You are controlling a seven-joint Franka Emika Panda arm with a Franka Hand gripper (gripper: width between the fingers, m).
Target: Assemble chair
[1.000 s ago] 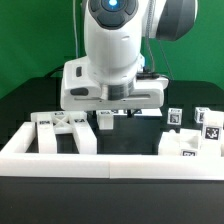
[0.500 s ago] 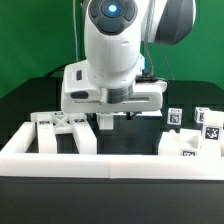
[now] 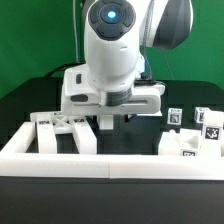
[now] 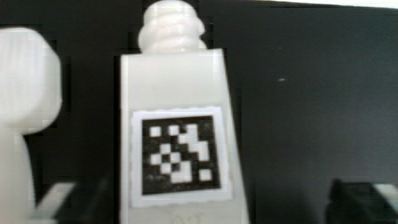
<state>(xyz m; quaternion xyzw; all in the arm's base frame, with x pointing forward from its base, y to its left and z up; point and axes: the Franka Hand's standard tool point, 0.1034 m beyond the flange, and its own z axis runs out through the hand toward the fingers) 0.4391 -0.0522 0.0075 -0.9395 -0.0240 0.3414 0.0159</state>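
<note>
Arm: a bulky white robot arm [image 3: 112, 45] fills the middle of the exterior view, reaching down over a black table [image 3: 25, 105].

Gripper: the gripper [image 3: 117, 120] [image 4: 210, 197] points down at a slant, low over the table. Its jaws are spread wide and hold nothing.

Fingers: in the wrist view two dark fingertips [image 4: 54, 200] show, one on each side of the post. Neither touches it, and the gap is clearly narrower on one side than on the other.

Post: a white square post [image 4: 178, 110] lies flat on the table directly under the gripper, between the spread jaws. It carries a black-and-white square tag on its upper face, and its far end is a ribbed, screw-like tip.

Neighbour part: a second rounded white part [image 4: 25, 95] lies just beside the post, with a thin dark gap between them. Only its edge is in view.

Frame piece: a white frame piece [image 3: 60, 130] with tags on top sits on the table at about 8 o'clock from the gripper in the exterior view, near it but apart.

Other chair parts: two small tagged blocks [image 3: 176, 117] stand at about 3 o'clock from the gripper. A low white slab [image 3: 185, 143] lies at about 4 o'clock, and all of them are well apart from the jaws.

Rail: a long white rail [image 3: 110, 168] runs across the front at 6 o'clock.
</note>
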